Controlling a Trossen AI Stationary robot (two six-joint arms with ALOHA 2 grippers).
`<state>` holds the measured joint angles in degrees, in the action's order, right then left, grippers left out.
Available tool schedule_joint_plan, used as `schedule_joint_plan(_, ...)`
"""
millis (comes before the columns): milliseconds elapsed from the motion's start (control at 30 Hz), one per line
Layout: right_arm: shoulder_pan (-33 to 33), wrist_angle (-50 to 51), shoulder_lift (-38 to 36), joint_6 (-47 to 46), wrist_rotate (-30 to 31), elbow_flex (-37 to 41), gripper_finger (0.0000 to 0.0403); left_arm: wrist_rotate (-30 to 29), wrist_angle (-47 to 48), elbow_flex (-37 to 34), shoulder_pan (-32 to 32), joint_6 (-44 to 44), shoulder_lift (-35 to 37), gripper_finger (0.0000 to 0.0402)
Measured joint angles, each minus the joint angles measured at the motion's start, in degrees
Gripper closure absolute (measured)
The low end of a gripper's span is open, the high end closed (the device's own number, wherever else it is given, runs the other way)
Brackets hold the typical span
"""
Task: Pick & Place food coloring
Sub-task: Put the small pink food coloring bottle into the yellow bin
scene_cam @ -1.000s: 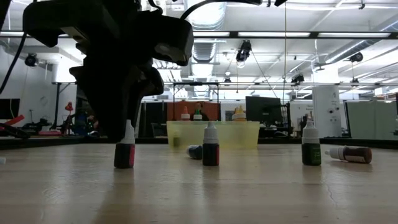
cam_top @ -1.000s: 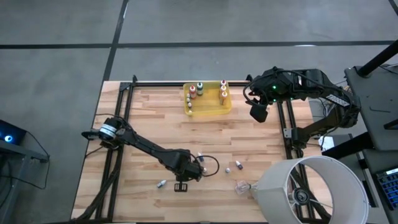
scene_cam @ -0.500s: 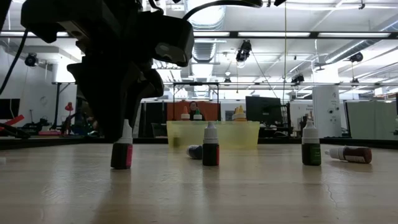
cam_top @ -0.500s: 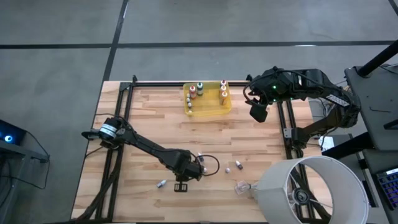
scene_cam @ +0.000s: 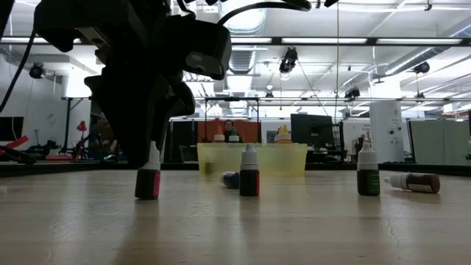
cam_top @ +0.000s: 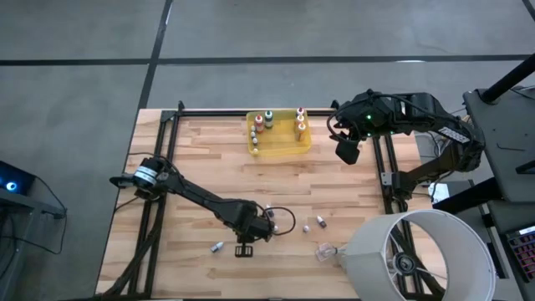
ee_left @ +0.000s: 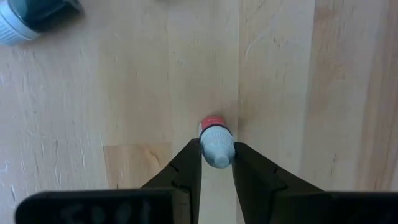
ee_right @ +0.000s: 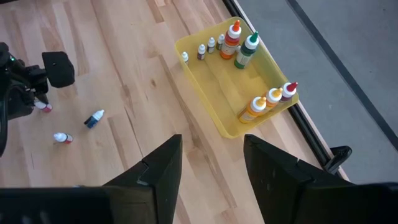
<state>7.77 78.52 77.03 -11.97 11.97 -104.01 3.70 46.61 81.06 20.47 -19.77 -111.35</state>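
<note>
Left gripper: fingers closed narrow on the white cap of a tiny red-bodied food coloring bottle, which stands upright on the light wooden slatted table. In the low view that bottle has its base on the tabletop, directly under the gripper. The left arm reaches across to the table's near middle area.

Right gripper: fingers partly open, nothing between them; it hangs above the table's far right corner, just beside the translucent yellow plastic tray.

Other bottles: a dark-bodied, white-capped one upright and a green-bodied one upright; a brown one lying on its side; a blue one lying near the left gripper. The tray at the far edge holds several small bottles plus taller orange, green and red-capped ones, all upright.

A crumpled clear plastic scrap lies next to a large white cylindrical lamp shade.
</note>
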Motion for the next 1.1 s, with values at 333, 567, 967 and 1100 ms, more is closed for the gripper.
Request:
schedule_joint_plan(333,0.0,0.0,0.0,0.0,0.0,0.0,0.0239,0.2,-0.1,0.0,-0.6,-0.2,0.0,0.0344)
schedule_joint_plan(567,0.0,0.0,0.0,0.0,0.0,0.0,0.0239,0.4,-0.1,0.0,-0.8,-0.4,0.0,0.0344)
schedule_joint_plan(967,0.0,0.0,0.0,0.0,0.0,0.0,0.0239,0.5,1.1,0.5,-0.9,-0.2,0.0,0.0344)
schedule_joint_plan(1100,0.0,0.0,0.0,0.0,0.0,0.0,0.0239,-0.2,2.4,2.1,-1.0,-0.1,0.0,0.0344)
